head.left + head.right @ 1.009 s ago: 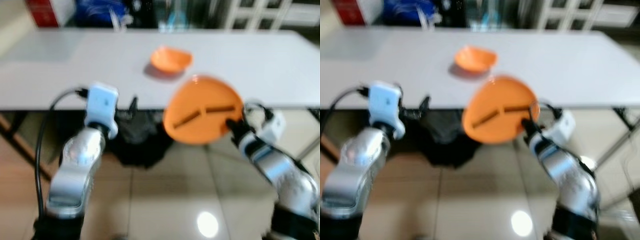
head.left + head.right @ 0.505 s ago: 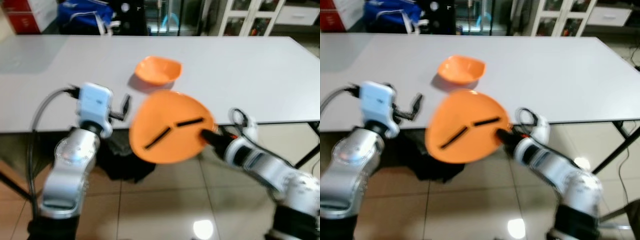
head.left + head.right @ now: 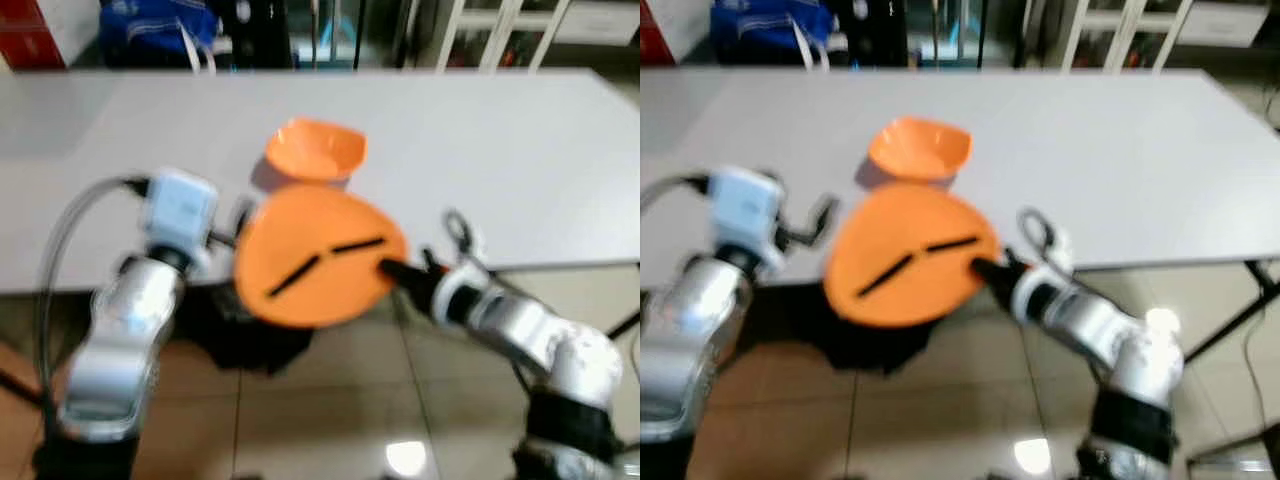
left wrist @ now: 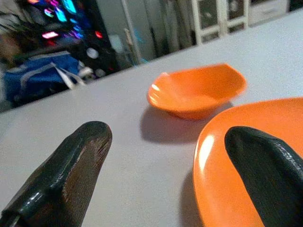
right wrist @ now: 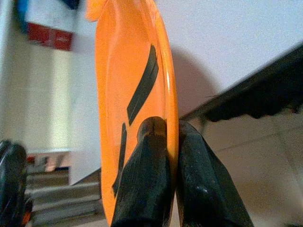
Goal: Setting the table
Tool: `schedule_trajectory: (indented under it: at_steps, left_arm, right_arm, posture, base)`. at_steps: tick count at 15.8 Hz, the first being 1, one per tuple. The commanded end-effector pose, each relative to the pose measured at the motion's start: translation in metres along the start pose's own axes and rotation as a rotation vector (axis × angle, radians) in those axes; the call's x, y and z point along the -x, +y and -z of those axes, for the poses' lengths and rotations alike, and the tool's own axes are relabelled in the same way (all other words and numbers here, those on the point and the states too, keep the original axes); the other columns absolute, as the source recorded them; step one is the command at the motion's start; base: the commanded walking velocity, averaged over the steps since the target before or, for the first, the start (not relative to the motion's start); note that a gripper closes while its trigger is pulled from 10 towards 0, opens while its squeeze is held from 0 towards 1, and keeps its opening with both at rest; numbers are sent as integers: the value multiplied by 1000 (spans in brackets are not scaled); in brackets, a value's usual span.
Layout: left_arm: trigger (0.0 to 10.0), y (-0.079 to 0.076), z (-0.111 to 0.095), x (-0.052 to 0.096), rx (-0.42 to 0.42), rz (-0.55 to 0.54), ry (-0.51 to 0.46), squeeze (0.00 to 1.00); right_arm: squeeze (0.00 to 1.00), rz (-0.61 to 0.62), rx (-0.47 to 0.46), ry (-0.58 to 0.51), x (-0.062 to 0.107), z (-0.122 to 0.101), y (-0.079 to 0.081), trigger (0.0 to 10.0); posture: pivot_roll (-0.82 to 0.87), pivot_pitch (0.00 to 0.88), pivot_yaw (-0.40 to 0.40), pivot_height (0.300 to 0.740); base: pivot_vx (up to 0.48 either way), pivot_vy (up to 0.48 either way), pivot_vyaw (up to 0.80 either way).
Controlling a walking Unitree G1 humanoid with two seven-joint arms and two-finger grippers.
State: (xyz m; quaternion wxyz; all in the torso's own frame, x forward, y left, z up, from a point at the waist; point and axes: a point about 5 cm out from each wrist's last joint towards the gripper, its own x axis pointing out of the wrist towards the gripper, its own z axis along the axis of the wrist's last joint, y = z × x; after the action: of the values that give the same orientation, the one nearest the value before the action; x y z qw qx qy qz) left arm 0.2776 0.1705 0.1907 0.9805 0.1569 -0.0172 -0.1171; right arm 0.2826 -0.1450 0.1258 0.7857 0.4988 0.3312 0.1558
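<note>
Left pincer [image 4: 161, 175] sits at the tabletop's [image 3: 520, 150] near edge, fingers spread apart, one tip beside the orange plate [image 3: 315, 255]. That plate hangs tilted over the near edge, its rim clamped in the right pincer [image 5: 165, 137]. Just behind it, the orange bowl [image 3: 315, 150] rests on the tabletop.

Both eye views look forward and down from the head at the same stretch of desk [image 3: 520, 150] and floor, slightly offset sideways from each other. The left wrist cam sits low and close, looking across the desk at the orange bowl [image 4: 199, 92]. The right wrist cam looks along the plate [image 5: 135, 94] edge-on, really close up. All four catch that plate.
</note>
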Motion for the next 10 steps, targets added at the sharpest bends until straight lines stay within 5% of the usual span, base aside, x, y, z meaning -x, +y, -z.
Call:
schedule_trajectory:
  at_steps: [1, 6, 10]
  left_arm:
    - [10000, 5, 1, 5, -28, 13, 3, 0]
    - [10000, 18, 10, 20, -72, 87, 56, 0]
    - [10000, 1, 13, 32, -57, 274, 82, 0]
  right_arm:
    - [0, -39, 5, 7, -4, -2, 10, 10000]
    - [0, 17, -20, -5, -24, -15, 7, 10000]
    - [0, 35, -20, -30, -51, -24, 10, 10000]
  posture:
    - [55, 41, -31, 740]
    - [79, 47, -40, 740]
    - [90, 45, -42, 740]
  base:
    - [0, 0, 0]
    - [0, 0, 0]
    - [0, 0, 0]
